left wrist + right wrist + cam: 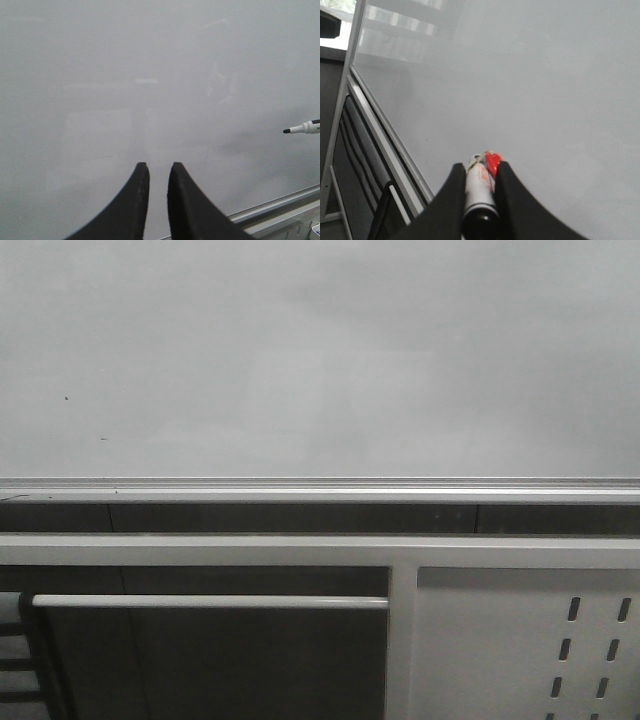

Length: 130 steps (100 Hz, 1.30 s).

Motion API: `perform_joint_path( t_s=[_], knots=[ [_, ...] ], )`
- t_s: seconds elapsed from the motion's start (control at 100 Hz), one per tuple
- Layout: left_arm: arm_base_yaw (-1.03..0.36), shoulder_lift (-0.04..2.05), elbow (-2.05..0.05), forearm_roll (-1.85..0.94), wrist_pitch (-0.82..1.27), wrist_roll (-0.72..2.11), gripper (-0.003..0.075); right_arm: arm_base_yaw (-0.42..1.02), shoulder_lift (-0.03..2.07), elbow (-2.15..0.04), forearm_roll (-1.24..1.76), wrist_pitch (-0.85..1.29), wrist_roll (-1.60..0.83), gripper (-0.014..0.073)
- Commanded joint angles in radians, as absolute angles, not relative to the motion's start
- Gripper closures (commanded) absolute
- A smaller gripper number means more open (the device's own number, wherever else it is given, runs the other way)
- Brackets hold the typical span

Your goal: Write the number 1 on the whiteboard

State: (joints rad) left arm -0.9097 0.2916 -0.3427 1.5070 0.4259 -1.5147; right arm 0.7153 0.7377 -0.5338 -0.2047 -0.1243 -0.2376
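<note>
The whiteboard [320,360] fills the upper front view, pale grey and glossy, with a silver rail [320,485] along its lower edge. The number 1 is out of view in all three views. Neither gripper appears in the front view. My right gripper [479,167] is shut on a white marker [479,190] with a black rear end and a red bit [493,162] at its front, pointing at the whiteboard [545,100]. The marker's black tip [302,128] enters the left wrist view from the side. My left gripper [158,167] faces the whiteboard [100,75], jaws slightly apart and holding nothing.
Two tiny dark specks [67,397] mark the board's left part. Below the rail run a white frame beam [200,548], a white bar [210,602] and a white perforated metal panel [530,640] at lower right. The rail [385,145] and dark frame show beside the right gripper.
</note>
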Motion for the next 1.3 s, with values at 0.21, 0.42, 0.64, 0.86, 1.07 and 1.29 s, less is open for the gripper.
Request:
perform_joint_path(
  t_s=[0.21,0.42,0.64,0.86,1.07,1.29],
  knots=[
    [-0.917,0.299,-0.371,1.563,0.422,-1.524,0.0647,0.717,0.737,-0.522,-0.27,-0.236,-0.24,0.0644],
    [-0.917,0.299,-0.371,1.563,0.422,-1.524,0.0647,0.717,0.774,-0.522,-0.364,-0.296,-0.24,0.0644],
    [-0.917,0.299,-0.371,1.563,0.397,-1.524,0.0647,0.717,0.834,-0.522,-0.399,-0.325,-0.25,0.0644],
    [-0.917,0.299,-0.371,1.563,0.406,-1.524,0.0647,0.717,0.855,-0.522,-0.399,-0.344,-0.296,0.0644],
    [-0.917,0.299,-0.371,1.563,0.485,-1.524,0.0648,0.717,0.855,-0.522,-0.399,-0.32,-0.298,0.0644],
    [-0.917,0.299,-0.366,1.553,0.529,-1.524,0.0714,0.717,0.855,-0.522,-0.374,-0.302,-0.298,0.0644]
  ],
)
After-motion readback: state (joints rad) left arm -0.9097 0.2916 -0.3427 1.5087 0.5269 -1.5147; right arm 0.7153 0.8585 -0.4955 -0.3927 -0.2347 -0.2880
